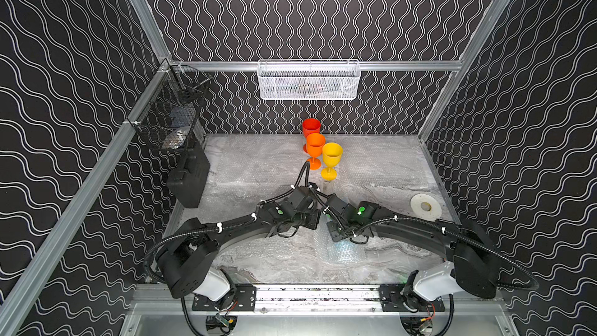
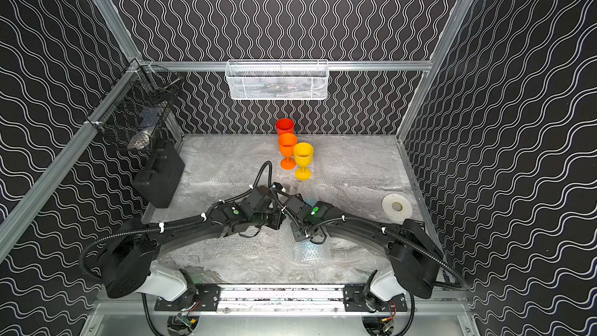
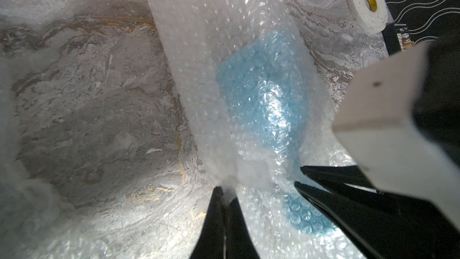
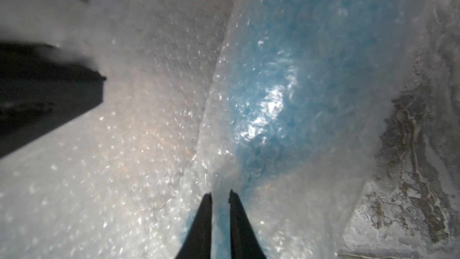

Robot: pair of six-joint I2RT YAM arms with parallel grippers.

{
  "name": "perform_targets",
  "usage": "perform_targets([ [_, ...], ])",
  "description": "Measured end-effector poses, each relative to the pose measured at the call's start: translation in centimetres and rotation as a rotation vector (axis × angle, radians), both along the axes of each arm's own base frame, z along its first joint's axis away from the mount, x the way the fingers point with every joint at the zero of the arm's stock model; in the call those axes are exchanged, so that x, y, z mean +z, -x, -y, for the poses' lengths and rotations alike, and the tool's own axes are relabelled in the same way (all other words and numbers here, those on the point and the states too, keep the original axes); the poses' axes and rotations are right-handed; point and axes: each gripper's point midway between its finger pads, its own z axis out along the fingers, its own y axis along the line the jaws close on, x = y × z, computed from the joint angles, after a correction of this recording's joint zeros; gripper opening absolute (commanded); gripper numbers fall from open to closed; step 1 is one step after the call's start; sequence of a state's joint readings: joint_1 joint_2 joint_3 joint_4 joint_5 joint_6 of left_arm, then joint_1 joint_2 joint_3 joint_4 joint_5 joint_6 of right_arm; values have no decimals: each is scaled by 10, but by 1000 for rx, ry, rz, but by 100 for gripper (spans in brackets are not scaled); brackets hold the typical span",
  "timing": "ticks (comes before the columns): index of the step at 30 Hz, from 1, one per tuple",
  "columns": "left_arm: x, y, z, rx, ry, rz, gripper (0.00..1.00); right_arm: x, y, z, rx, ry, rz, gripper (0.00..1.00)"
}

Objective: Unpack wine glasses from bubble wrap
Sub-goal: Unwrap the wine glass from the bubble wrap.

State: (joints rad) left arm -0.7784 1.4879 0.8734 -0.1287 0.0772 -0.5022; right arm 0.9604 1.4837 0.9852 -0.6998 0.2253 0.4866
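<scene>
At the left wall a black plastic case (image 1: 190, 179) leans on the grey marbled bench (image 1: 252, 163), under a black wire basket (image 1: 164, 117). Mid-bench, the left pincer (image 3: 224, 194) has its jaws pressed together on a gathered edge of the clear bubble wrap (image 3: 211, 46). Inside that wrap lies the light blue plastic goblet (image 3: 261, 95), showing only as a blurred blue shape between the two arms. Behind it, toward the back wall, three unwrapped goblets stand upright in a close diagonal row: the red plastic goblet (image 1: 311, 127) farthest back, the orange plastic goblet (image 1: 315, 147) before it, and the yellow plastic goblet (image 1: 332, 153) nearest and rightmost. The right pincer (image 4: 220, 193) stands narrow, with a fold of the same wrap caught between its jaws. Near the right wall a white roll of tape (image 1: 425, 206) lies flat.
</scene>
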Motion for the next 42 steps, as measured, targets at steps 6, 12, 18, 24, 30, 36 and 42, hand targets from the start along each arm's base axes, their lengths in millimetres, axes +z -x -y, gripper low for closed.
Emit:
perform_targets([
  [6,1,0,0,0,2,2,0,1,1,2,-7,-5,2,9],
  [12,1,0,-1,2,1,4,0,10,0,2,-29,-51,17,6],
  [18,-1,0,-3,7,-6,6,0,23,-10,22,-129,-163,13,5],
  [24,-6,2,-6,12,-18,1,0,32,-24,63,-291,-278,25,5],
  [30,-13,5,-10,13,-29,-9,0,24,-19,89,-406,-334,1,6],
  [36,-18,7,-13,14,-39,-17,0,14,-16,110,-526,-379,-31,18],
  [42,-22,8,-13,14,-39,-16,0,24,-27,135,-639,-426,-2,32],
])
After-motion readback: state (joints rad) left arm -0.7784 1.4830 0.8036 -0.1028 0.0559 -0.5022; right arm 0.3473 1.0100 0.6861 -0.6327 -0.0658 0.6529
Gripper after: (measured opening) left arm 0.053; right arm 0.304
